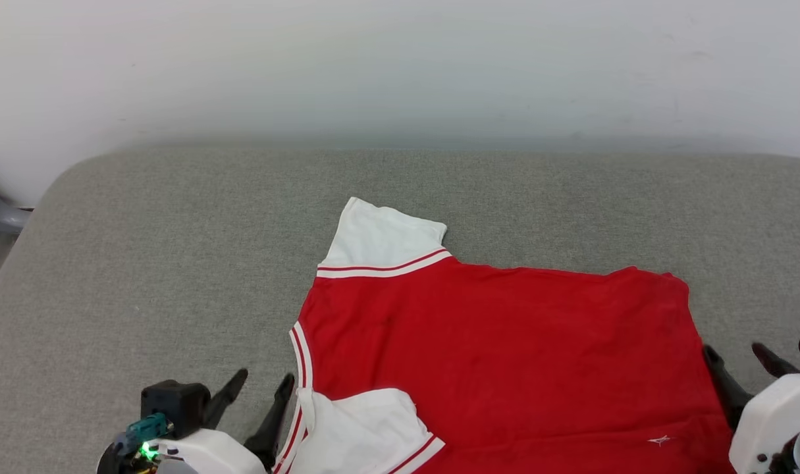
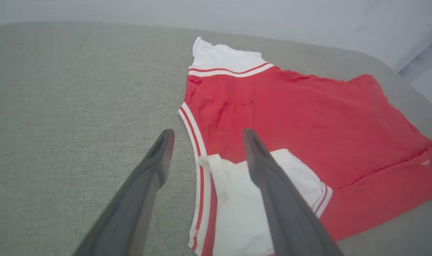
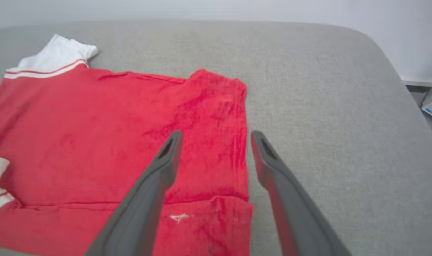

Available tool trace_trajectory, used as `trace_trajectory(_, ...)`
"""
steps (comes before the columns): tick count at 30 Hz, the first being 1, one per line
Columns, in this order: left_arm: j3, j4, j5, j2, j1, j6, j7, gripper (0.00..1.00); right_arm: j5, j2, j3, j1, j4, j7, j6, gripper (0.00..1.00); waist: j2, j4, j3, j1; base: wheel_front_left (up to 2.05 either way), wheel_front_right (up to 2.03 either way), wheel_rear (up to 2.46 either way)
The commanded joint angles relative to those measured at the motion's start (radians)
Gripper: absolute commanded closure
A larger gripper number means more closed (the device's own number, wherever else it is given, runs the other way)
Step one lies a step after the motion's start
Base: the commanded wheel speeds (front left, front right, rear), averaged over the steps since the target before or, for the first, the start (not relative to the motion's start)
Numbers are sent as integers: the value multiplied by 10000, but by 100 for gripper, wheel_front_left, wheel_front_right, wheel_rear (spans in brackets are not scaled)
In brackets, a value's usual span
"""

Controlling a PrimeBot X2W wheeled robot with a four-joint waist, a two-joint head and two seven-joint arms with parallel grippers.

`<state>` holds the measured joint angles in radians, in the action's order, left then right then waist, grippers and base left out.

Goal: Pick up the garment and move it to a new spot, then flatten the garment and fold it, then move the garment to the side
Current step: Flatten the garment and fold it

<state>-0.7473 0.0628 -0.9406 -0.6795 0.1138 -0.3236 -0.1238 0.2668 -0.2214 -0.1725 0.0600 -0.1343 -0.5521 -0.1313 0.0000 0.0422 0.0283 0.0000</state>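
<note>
So the jersey (image 1: pixel 505 342) is lying spread out on the grey fabric-covered tabletop (image 1: pixel 143 263), toward the near edge and a bit right of the middle, plain red side up. It's turned sideways: neck end on the robot's left, hem on its right. The far white sleeve (image 1: pixel 380 237) sticks out flat toward the wall (image 1: pixel 400 66), and the near sleeve (image 1: pixel 367 428) is folded in on top of the red body. There's a crease running along the near side and a tiny white logo (image 1: pixel 658 440) close to the hem corner.

The left gripper (image 1: pixel 265 376) sits right at the striped neck trim, jaws spread wide with nothing in them. From its wrist camera one finger is over bare grey and the other over the folded sleeve.

The right gripper (image 1: pixel 735 352) is at the hem edge, jaws also wide apart and holding nothing, one finger over red and one over grey. Neither one actually touches the cloth.
</note>
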Motion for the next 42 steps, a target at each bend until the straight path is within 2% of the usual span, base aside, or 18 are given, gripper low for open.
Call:
trace_trajectory(1, 70, 23, 140, 34, 151, 64, -212, 0, 153, -4, 96, -124, -79, 264, 12, 0, 0, -24, -25, 0, 0, 0, 0)
trace_trajectory(6, 448, 6, 908, 371, 325, -99, -1212, 0, 469, -216, 575, -324, -59, 2460, 12, 0, 0, -103, -18, 0, 0, 0, 0)
trace_trajectory(11, 1081, 307, 1859, 774, 130, 217, -1416, 0, 381, -37, 807, -426, 108, 4085, 12, 0, 0, -179, 121, 0, 0, 0, 0)
trace_trajectory(15, 1743, 441, 2785, 1226, -179, 485, -1427, 0, 204, 40, 1045, -488, 350, 4673, 10, 0, 0, -234, 270, 0, 0, 0, 0)
trace_trajectory(22, 2667, 336, 3448, 1751, -42, 1143, -1423, 0, 154, 194, 1160, -824, 515, 5127, 10, 0, 0, -475, 660, 0, 0, 0, 0)
trace_trajectory(25, 2966, 234, 3602, 1802, 266, 1436, -1422, 0, 150, 235, 1225, -985, 421, 5236, 10, 0, 0, -662, 1010, 0, 0, 0, 0)
trace_trajectory(28, 3178, 90, 3600, 1616, 889, 1774, -1377, 0, 121, 292, 1333, -1238, 278, 5260, 10, 0, 0, -910, 1532, 0, 0, 0, 0)
trace_trajectory(31, 3153, -73, 3350, 1330, 1801, 2373, -758, 0, 88, 286, 1403, -1507, 146, 5261, 10, 0, 0, -1150, 2073, 0, 0, 0, 0)
trace_trajectory(35, 3047, -420, 2884, 809, 3405, 3216, 901, 0, 64, 300, 1445, -1871, -76, 5300, 10, 0, 0, -1433, 2740, 0, 0, 0, 0)
trace_trajectory(39, 2882, -1021, 2553, 326, 5118, 3776, 2856, 0, 45, 349, 1546, -2212, -232, 5354, 10, 0, 0, -1756, 3313, 0, 0, 0, 0)
trace_trajectory(42, 2709, -1619, 2279, 93, 6302, 4004, 4382, 0, 30, 435, 1676, -2408, -312, 5428, 10, 0, 0, -1983, 3698, 0, 0, 0, 0)
